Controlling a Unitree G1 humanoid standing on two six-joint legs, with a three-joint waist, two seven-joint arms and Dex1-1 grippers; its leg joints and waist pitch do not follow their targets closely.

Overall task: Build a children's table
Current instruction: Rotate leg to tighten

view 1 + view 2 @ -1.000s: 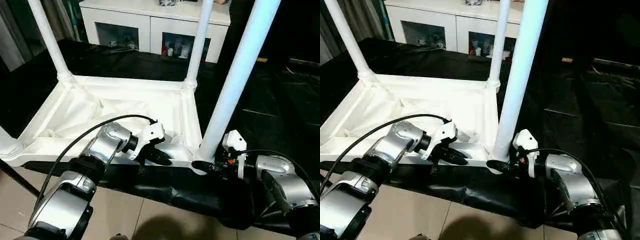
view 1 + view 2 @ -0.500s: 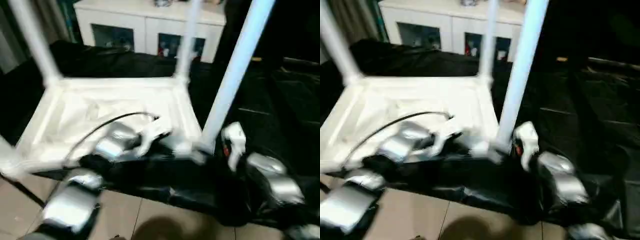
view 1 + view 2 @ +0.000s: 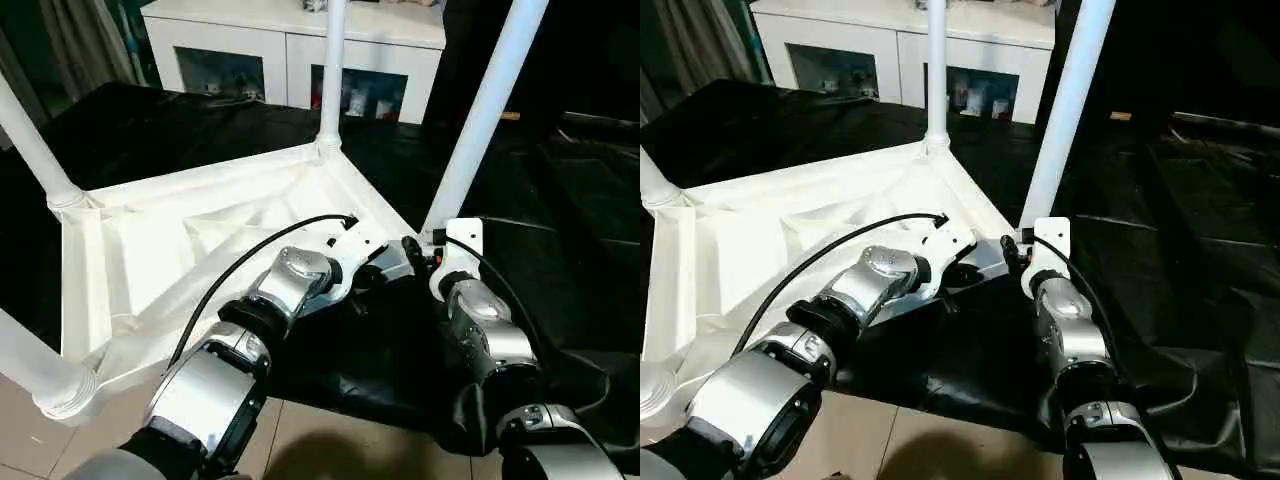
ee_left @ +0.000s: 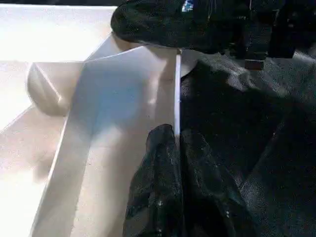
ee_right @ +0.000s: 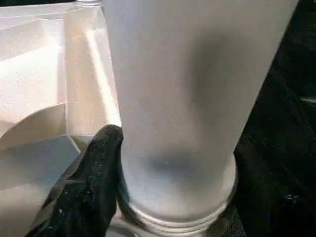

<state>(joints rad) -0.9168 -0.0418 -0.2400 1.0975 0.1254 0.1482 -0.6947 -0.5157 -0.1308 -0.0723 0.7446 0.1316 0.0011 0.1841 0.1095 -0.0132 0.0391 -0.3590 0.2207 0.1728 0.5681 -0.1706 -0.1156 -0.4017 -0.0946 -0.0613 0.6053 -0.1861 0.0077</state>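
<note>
Steadying the upturned children's table (image 3: 150,240) on the black-covered table (image 3: 200,120), left pincer (image 4: 176,143) pinching its near rim, right pincer (image 3: 418,250) straddling the near-right leg (image 3: 480,120) at its socket, likely needing a firmer seat.

Black-covered desk (image 3: 520,200) carries the white children's table (image 3: 160,250) upside down, legs up, rim just beside the left pincer (image 3: 372,272) and corner leg base at the right pincer (image 3: 418,250); tiled floor (image 3: 330,440) below.
</note>
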